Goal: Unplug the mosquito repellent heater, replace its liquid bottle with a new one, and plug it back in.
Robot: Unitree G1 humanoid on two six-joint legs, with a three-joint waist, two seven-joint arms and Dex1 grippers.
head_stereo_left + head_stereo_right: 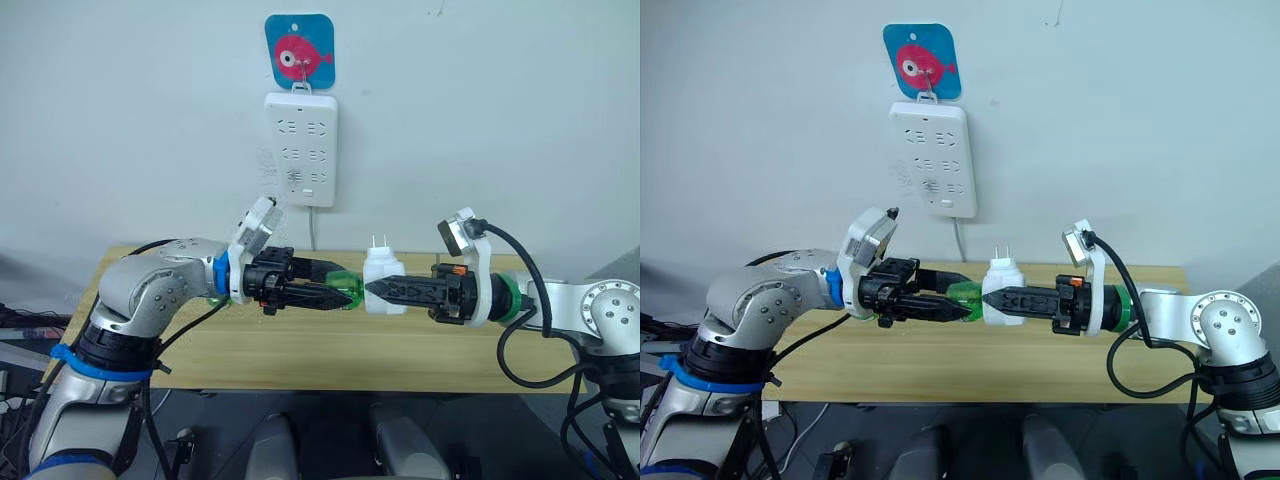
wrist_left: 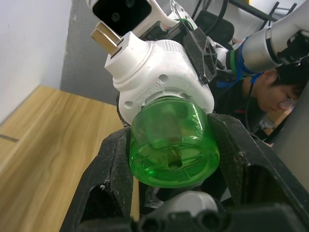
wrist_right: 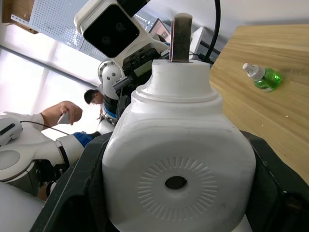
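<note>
The mosquito repellent heater (image 1: 382, 272) hangs in the air above the table, unplugged, its two prongs pointing up. My right gripper (image 1: 374, 288) is shut on it from the right, one finger on each side of its vented face (image 3: 178, 164). A green liquid bottle (image 2: 174, 145) sticks out of the heater's left side. My left gripper (image 1: 345, 285) is shut on that bottle, with its fingers (image 2: 111, 164) against both sides of it. Another green bottle (image 3: 263, 77) with a white cap lies on the table.
A white multi-socket power strip (image 1: 301, 148) hangs on the wall under a blue fish hook (image 1: 300, 50), its cord dropping behind the wooden table (image 1: 400, 350). A person (image 2: 275, 92) sits beyond the table in the wrist views.
</note>
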